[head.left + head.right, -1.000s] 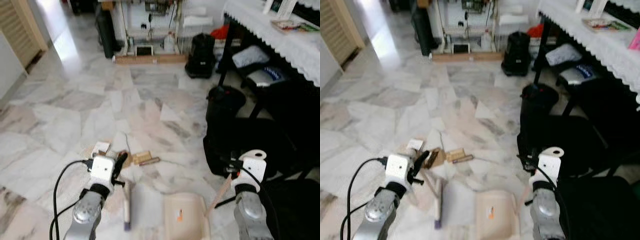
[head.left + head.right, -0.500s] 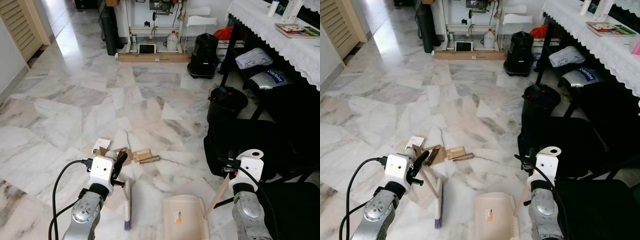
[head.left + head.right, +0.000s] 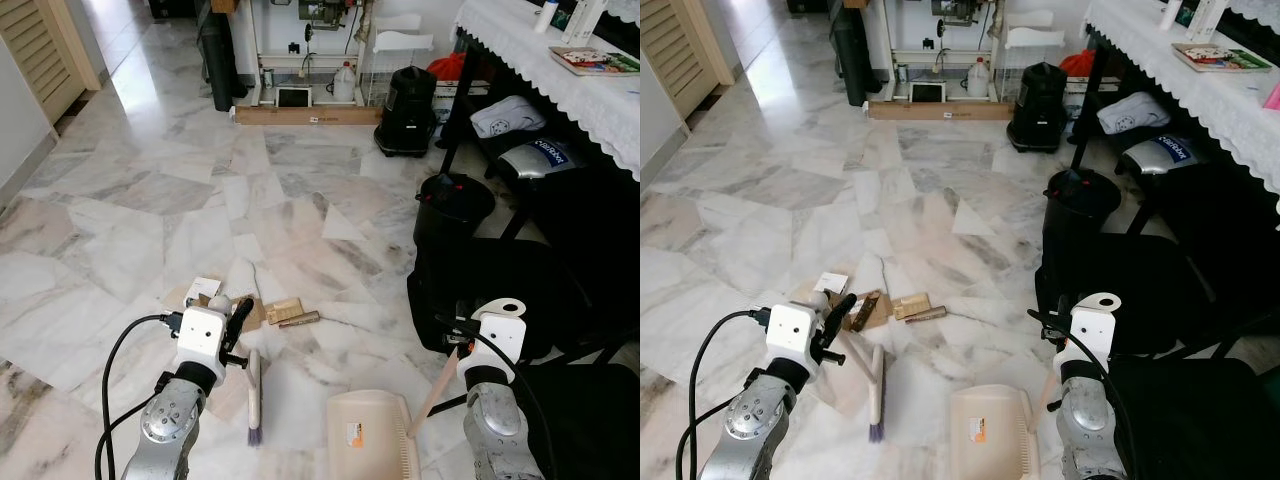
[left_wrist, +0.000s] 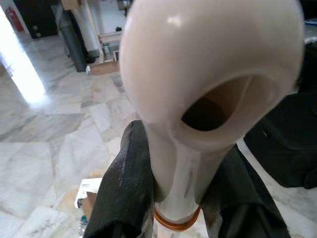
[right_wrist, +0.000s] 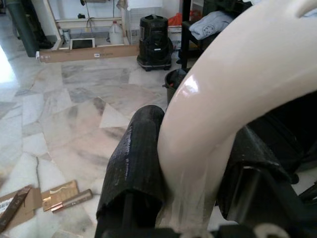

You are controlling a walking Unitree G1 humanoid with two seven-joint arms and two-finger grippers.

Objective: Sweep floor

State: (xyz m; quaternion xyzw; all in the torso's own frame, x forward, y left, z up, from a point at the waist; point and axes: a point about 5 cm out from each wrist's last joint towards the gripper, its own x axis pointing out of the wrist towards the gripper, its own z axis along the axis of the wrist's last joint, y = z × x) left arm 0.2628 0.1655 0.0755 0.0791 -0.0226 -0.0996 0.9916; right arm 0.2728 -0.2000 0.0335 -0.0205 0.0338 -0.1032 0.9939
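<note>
My left gripper is shut on the cream handle of a hand brush, whose head rests on the marble floor with purple bristles at the near end. In the left wrist view the black fingers clamp the handle from both sides. My right gripper is shut on the slanted handle of a cream dustpan, which lies flat on the floor to the right of the brush. Its fingers show in the right wrist view. Scraps lie just beyond the brush: a white card, brown cardboard and tan pieces.
A black bin and a black chair stand close on my right, under a table with a white lace cloth. Farther back are a black canister, a long cardboard box and a louvred door.
The blur of one second ago has gone as the head camera steadied. My left arm has edged slightly left and forward with the brush. The dustpan has hardly moved.
</note>
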